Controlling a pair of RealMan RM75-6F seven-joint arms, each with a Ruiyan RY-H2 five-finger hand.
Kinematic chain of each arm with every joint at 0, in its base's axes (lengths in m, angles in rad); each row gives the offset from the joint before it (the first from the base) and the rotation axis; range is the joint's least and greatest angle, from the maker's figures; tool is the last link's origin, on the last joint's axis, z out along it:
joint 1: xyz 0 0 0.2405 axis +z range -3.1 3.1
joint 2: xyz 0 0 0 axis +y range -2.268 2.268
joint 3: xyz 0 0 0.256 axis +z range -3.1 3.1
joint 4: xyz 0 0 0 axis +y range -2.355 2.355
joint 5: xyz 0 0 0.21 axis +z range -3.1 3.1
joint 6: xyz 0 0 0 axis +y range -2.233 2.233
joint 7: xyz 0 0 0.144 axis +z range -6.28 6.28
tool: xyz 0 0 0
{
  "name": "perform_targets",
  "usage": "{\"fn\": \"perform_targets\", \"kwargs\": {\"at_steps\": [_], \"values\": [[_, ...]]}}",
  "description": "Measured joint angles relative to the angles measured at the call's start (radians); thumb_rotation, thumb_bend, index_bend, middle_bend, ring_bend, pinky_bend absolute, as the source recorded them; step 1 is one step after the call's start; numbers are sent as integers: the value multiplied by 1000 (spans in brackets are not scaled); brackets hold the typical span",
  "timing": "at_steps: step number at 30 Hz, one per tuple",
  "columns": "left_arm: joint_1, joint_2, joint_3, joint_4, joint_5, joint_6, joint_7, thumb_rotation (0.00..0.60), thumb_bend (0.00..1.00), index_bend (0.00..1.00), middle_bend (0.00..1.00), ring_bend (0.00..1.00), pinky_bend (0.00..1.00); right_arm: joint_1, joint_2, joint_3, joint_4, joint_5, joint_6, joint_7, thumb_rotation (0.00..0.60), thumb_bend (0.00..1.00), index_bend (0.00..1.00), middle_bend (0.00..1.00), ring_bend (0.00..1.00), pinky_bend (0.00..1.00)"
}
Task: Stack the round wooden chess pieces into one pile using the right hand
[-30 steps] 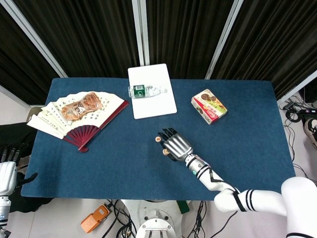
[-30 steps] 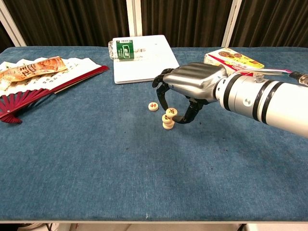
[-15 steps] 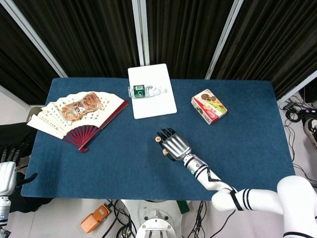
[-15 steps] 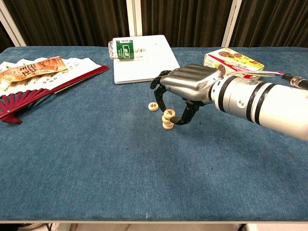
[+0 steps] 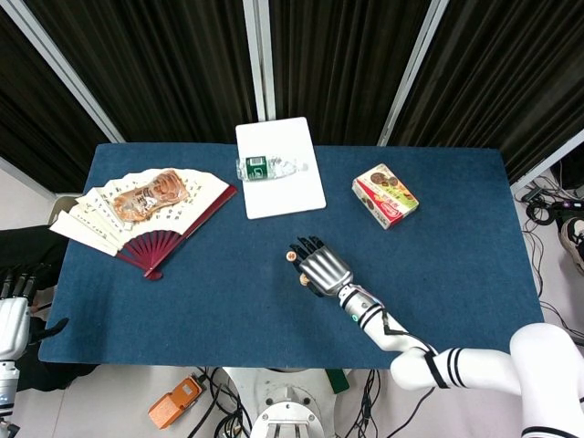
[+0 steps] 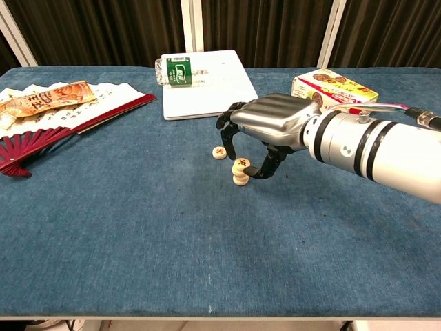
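Pale wooden chess pieces (image 6: 240,172) stand stacked, top disc pinched by the right robot hand (image 6: 265,127).

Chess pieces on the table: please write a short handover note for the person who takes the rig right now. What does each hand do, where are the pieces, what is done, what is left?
Right hand: over the pile near the table's middle, fingers curled down around the top piece; whether it is pinched or already let go cannot be told.
Left hand: off the table's left edge, holding nothing.
Pieces: the pile stands under the right hand; one loose piece lies flat on the cloth just left of it and a little further back, not touching.
Done: pile started.
Left: free the hand if the top piece sits well, then pick up the loose piece and put it on top.
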Motion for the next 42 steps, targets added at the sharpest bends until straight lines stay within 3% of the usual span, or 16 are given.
{"fn": "perform_targets", "kwargs": {"at_steps": [4,10,19,26,42], "values": [[-1,-1,0,2,1,-1,-1,600,0,147,118,72,1,-3,6,3,-5,-7,9,13,600,510,461,181,112,158],[0,-1,1,3,1,-3,-1,600,0,147,118,72,1,10,6,63,15,19,12,45,600,448,449,181,112,158],[3,4,2,-6,-10,-10,8,600,0,147,118,72,1,132,-26,138,153,207,-103,-16,600,311,453,181,113,157],[2,5,1,-13,-24,-25,18,600,0,147,118,72,1,226,-42,114,243,257,-205,-72,600,309,458,181,112,157],[0,5,-1,-15,-34,-37,27,600,0,147,118,72,1,298,-138,58,372,273,-255,-51,600,318,484,181,112,157]]}}
